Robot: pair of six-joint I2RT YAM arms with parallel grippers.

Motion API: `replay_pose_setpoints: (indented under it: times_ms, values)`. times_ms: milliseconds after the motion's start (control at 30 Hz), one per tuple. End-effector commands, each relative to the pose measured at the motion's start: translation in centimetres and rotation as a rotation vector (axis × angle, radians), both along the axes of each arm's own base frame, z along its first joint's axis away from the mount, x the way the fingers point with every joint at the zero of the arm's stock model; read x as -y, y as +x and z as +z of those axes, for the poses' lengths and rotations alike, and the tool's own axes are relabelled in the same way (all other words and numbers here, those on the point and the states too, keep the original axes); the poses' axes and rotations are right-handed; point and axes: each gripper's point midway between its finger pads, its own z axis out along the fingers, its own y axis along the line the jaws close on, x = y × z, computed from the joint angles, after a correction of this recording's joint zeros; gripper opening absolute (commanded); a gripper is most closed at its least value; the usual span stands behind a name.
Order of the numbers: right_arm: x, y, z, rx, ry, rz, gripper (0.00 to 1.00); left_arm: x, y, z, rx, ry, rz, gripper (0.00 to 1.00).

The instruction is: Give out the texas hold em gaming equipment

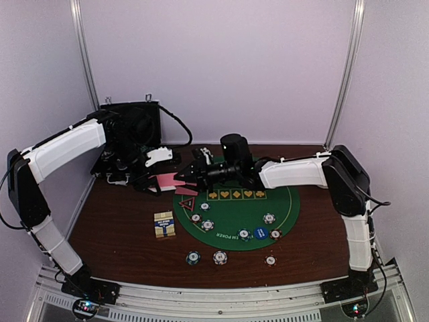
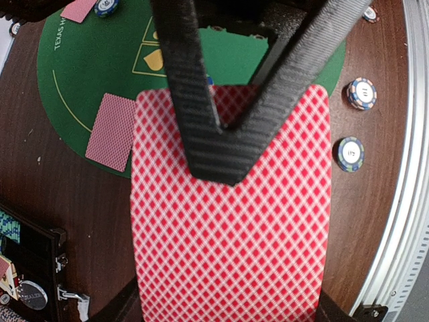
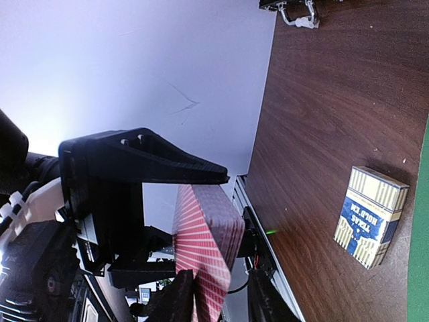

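fingers (image 2: pixel 188 87) of the left gripper (image 2: pixel 224 157) pinch one stack of cards (image 2: pixel 228 255).

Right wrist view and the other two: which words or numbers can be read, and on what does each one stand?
"TEXAS HOLD": blue-and-cream cardboard box
"TEXAS H", cut off: round green felt mat
"EM POKER": same mat, top view
Numbers on the striped round chips: too blurred.

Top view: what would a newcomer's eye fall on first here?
A red-backed deck fills the left wrist view, held in the left pincer, with the right pincer over its top face. In the top view a round green mat lies in the middle, with chips scattered on it and before it.
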Motion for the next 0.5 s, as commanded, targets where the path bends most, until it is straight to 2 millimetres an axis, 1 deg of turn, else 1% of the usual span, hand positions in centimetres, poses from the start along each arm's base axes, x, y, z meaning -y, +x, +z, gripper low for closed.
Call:
replay_pose_setpoints:
  times_ms: [0,67,167,367,467]
  values:
    - [1.0,-0.2,1.8,0.022,0.011,0.0,0.3,0.1,0.3,0.5,0.021,-0.021,-0.008,0.0]
    - [1.1,-0.3,1.6,0.018,0.005,0.003,0.28,0.1,0.3,0.4,0.021,-0.018,-0.009,0.0]
    - [1.3,-0.5,1.5,0.014,0.001,0.004,0.22,0.1,0.3,0.3,0.019,-0.016,-0.009,0.0]
    - [1.7,-0.6,1.9,0.009,0.013,0.002,0.11,0.1,0.4,0.3,0.023,-0.012,-0.009,0.0]
    - [2.1,-0.3,2.4,-0.008,0.036,-0.008,0.06,0.0,0.3,0.2,0.02,-0.01,-0.009,0.0]
